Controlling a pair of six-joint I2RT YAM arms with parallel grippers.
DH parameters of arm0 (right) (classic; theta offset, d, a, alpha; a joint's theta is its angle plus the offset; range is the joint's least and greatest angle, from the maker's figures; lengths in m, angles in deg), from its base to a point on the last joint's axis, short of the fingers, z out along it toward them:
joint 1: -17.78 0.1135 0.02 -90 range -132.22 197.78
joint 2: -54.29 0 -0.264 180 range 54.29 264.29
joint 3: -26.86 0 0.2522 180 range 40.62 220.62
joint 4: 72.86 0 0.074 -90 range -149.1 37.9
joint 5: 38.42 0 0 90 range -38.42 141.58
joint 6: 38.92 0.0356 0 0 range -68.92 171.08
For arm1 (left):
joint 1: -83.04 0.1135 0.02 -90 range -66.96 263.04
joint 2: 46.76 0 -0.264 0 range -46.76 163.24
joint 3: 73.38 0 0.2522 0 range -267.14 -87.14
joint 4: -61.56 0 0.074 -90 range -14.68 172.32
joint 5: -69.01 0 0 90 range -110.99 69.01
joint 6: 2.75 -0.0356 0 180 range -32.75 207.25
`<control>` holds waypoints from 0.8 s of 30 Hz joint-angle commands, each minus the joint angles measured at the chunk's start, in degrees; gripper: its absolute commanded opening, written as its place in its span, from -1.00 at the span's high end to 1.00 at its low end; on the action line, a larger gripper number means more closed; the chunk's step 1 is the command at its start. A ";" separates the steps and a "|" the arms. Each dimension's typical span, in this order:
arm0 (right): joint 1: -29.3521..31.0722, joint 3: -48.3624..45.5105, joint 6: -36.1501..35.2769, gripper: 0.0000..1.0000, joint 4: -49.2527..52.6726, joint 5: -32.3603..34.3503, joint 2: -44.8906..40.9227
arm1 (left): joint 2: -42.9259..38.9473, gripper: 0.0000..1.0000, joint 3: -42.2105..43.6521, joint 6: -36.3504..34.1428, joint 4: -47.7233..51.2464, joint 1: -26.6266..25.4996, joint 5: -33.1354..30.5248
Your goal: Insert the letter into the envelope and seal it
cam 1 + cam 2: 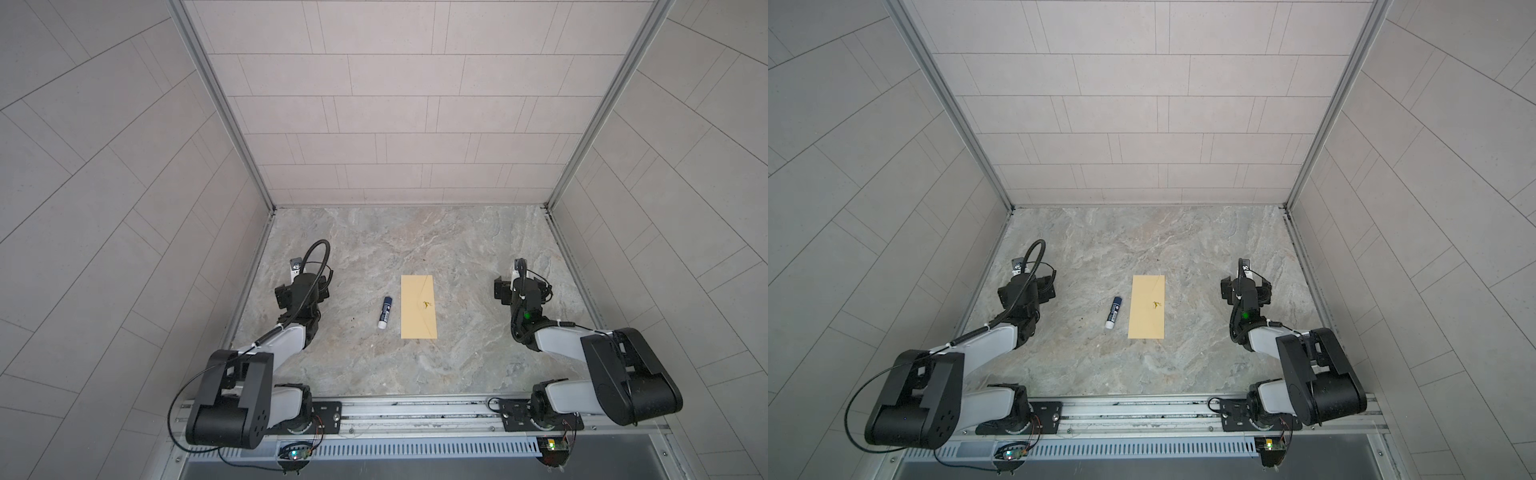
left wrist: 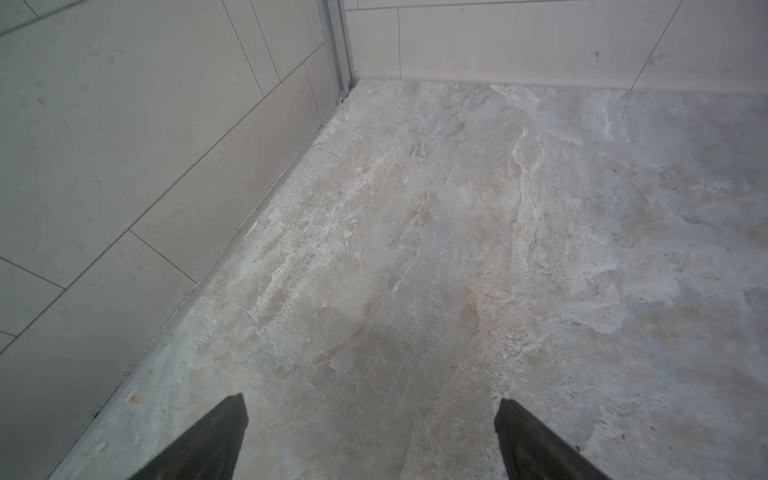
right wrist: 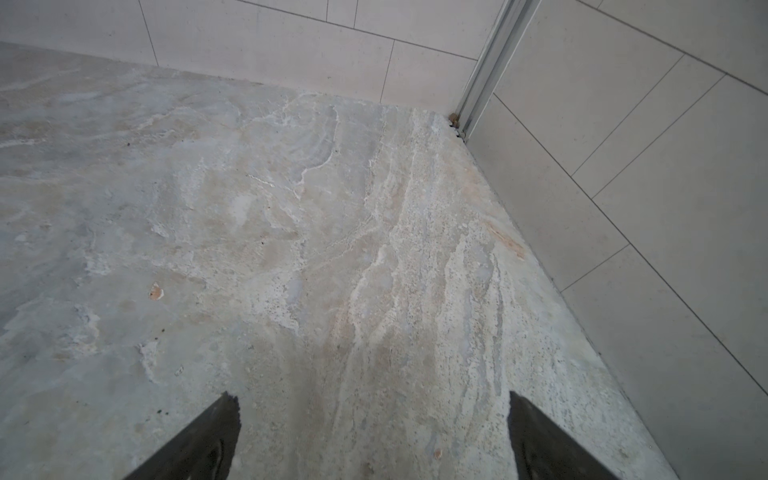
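The envelope (image 1: 419,307) (image 1: 1147,306) is a plain yellow-tan rectangle lying flat at the middle of the marble table, long side running away from me, with a small dark-yellow mark near its centre. The letter is out of view in every frame. My left gripper (image 1: 302,291) hovers well to the left of the envelope, and in the left wrist view it (image 2: 372,401) is open over bare marble. My right gripper (image 1: 521,291) hovers well to the right, and in the right wrist view it (image 3: 372,397) is also open with nothing between its fingers.
A blue-and-white glue stick (image 1: 384,312) (image 1: 1113,312) lies just left of the envelope, roughly parallel to it. Tiled walls enclose the table on the left, back and right. A metal rail (image 1: 415,411) carrying both arm bases runs along the front edge.
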 commanded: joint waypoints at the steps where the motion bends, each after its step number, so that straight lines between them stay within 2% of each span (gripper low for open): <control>1: -0.94 1.10 -1.74 -0.99 -8.34 -1.92 3.58 | 2.14 -1.00 -0.06 -3.68 -11.45 0.31 1.98; 3: -1.34 0.28 -1.27 -0.99 -14.26 -3.03 8.06 | 4.04 -1.00 0.24 -5.24 -15.60 0.40 2.59; 5: -1.25 -0.58 -2.64 -0.99 -20.54 -4.69 11.62 | 4.29 -1.00 -1.59 -5.07 -11.77 0.78 4.89; 8: -1.50 1.99 -2.35 -0.99 -13.42 -5.12 10.60 | 5.69 -1.00 -2.29 -3.79 -12.35 1.19 7.83; 10: -1.73 1.82 -2.00 -0.99 -13.96 -5.48 10.72 | 8.44 -1.00 -1.48 -5.05 -15.12 1.28 10.83; 12: -1.74 1.76 -2.01 -0.99 -14.20 -5.48 10.80 | 14.07 -1.00 0.83 -5.84 -26.91 1.33 11.73; 14: -1.64 1.17 -2.09 -0.99 -15.35 -5.37 10.80 | 15.24 -1.00 -0.50 -5.96 -25.66 1.36 12.92; 16: -1.64 1.20 -2.22 -0.99 -15.44 -5.40 10.93 | 14.43 -1.00 -2.57 -5.36 -19.64 1.43 12.49; 18: -1.73 1.25 -2.20 -0.98 -15.83 -5.44 11.19 | 15.67 -1.00 -1.55 -5.58 -23.65 1.45 12.55; 20: -1.67 1.26 -2.19 -0.99 -15.56 -5.48 11.08 | 15.12 -1.00 -2.10 -3.95 -21.61 1.27 8.14; 24: -1.73 1.40 -2.09 -0.99 -15.31 -5.61 11.11 | 15.25 -1.00 -1.54 -4.53 -23.31 1.25 8.39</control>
